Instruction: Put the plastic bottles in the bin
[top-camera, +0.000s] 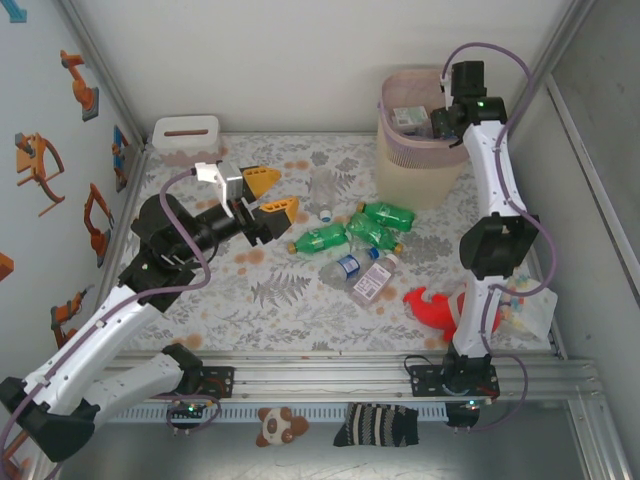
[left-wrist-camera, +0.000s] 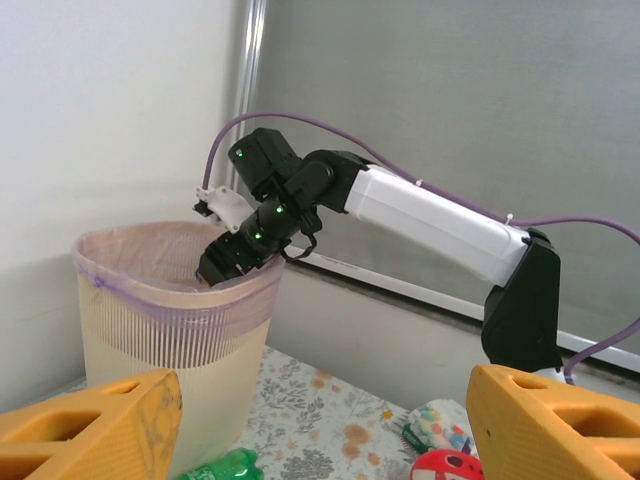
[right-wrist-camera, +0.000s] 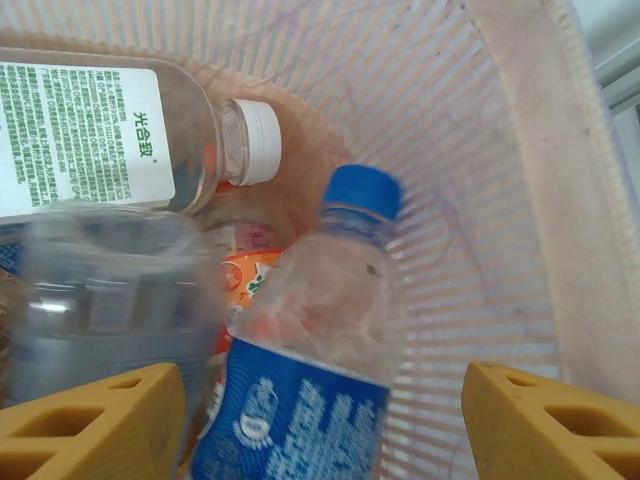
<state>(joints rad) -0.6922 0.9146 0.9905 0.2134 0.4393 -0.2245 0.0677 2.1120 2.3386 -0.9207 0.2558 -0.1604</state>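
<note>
— What is hard to see?
— In the top view the right tool (top-camera: 443, 121) is hanging inside the bin (top-camera: 410, 180), so the rim is hiding its tips. In its own camera a clear bottle (right-wrist-camera: 95, 290) at the left is looking all blurry. The bottom edge is cutting off the blue-capped bottle (right-wrist-camera: 320, 320).

— Is that tool holding it?
— No. Its yellow fingers (right-wrist-camera: 100, 420) are standing wide apart in the bottom corners. The blue-capped bottle is sitting between them, down in the bin, and they are not pinching it. A white-capped bottle (right-wrist-camera: 110, 130) is lying at the upper left.

— And the left tool?
— The left tool (top-camera: 272, 196) is hanging loose and wide, left of the middle, with nothing in it. The green bottles (top-camera: 372, 230) are lying just right of it, in the middle of the surface (top-camera: 250, 300).

— Is there room to move?
— Yes, the lower left of the surface is lying bare. The bin is standing in the upper right corner, near the back wall.
</note>
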